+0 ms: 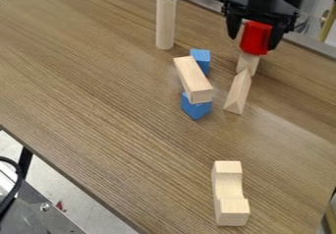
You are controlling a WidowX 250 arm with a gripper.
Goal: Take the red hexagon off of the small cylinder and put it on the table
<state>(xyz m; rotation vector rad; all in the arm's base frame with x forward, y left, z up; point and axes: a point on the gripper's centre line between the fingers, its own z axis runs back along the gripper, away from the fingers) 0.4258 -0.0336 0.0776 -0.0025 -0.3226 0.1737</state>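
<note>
At the upper right of the camera view the gripper (254, 37) hangs with its fingers spread, one on each side of the red hexagon (256, 38). A narrow gap shows between the left finger and the red block. Directly below the red hexagon is a small light wooden piece (247, 64), its upper part hidden by the red block. I cannot tell whether the two touch.
A wooden triangular block (238, 93) is just in front of the small piece. To the left are a tall cylinder (166, 19) and a wooden block (193, 79) by two blue blocks (196, 106). A notched block (230, 193) lies near the table's (98, 105) front.
</note>
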